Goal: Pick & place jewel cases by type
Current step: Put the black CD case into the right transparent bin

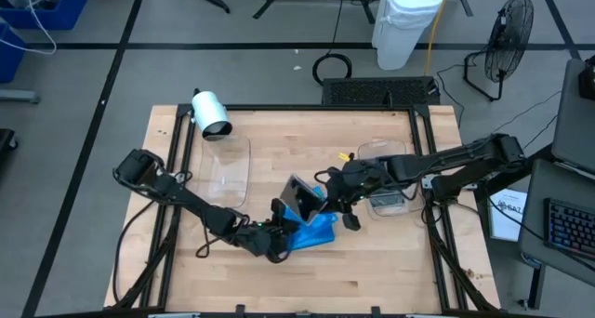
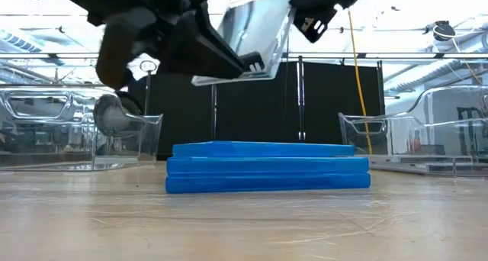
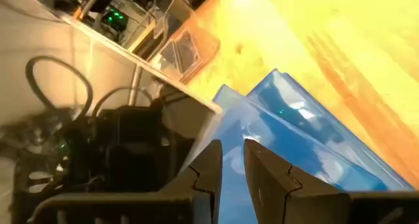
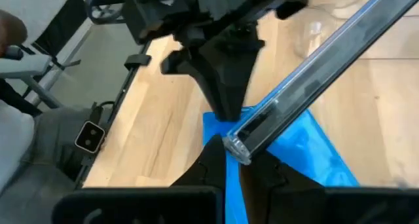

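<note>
Wooden tabletop (image 1: 372, 262) on my feed, with both arms meeting just below the middle of the high view. I count three blue cases (image 2: 267, 165) stacked flat on the wood, plus one clear case (image 1: 302, 197) lifted and tilted above them. My left gripper (image 1: 276, 227) is empty and my right gripper (image 1: 337, 199) seems to have hold of that raised case, at one end, fingers pinched on its edges. Two clear tubs: one (image 1: 228, 169) left of centre, one (image 1: 386, 174) to the right, with what looks like one dark case (image 1: 386, 203) inside.
</note>
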You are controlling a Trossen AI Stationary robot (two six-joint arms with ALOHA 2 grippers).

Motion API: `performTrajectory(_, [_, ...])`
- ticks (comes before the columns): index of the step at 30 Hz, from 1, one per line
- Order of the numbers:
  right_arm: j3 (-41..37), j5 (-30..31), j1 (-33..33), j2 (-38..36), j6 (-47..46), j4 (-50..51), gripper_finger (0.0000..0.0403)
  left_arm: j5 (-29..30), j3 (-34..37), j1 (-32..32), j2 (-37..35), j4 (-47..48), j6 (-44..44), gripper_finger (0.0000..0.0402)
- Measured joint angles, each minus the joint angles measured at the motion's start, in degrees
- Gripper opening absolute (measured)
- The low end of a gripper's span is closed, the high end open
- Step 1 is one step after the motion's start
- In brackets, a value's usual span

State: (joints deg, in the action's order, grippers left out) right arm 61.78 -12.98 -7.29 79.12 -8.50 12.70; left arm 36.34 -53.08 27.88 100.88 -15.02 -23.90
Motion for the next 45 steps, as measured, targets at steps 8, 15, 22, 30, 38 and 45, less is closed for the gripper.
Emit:
performTrajectory(8, [0.0, 7.2, 0.0, -5.4, 0.7, 6.3, 0.0012, 0.2, 0.1, 1.8, -3.0, -0.4, 0.0, 0.0072])
performTrajectory(15, [0.0, 12.0, 0.0, -9.9, 0.5, 11.0, 0.0012, 0.8, 0.1, 2.8, -3.6, -0.3, 0.2, 0.0072])
performTrajectory(22, [0.0, 16.1, 0.0, -16.8, 0.3, 14.4, 0.0012, 3.7, 0.1, 3.5, -3.6, 0.1, 2.1, 0.0072])
performTrajectory(30, [0.0, 18.3, 0.0, -25.2, 0.8, 17.3, 0.0012, 7.0, 0.2, 4.1, -8.0, 10.1, 10.0, 0.0072])
performTrajectory(38, [-0.5, 23.4, 0.0, -33.7, 1.4, 21.3, 0.0012, -0.6, 5.4, 1.8, -18.3, 13.2, 16.9, 0.0072])
performTrajectory(45, [-7.3, 25.0, -0.1, -42.6, -1.4, 20.6, 0.0012, -5.5, 21.1, 0.9, -30.3, -8.7, 13.9, 0.0072])
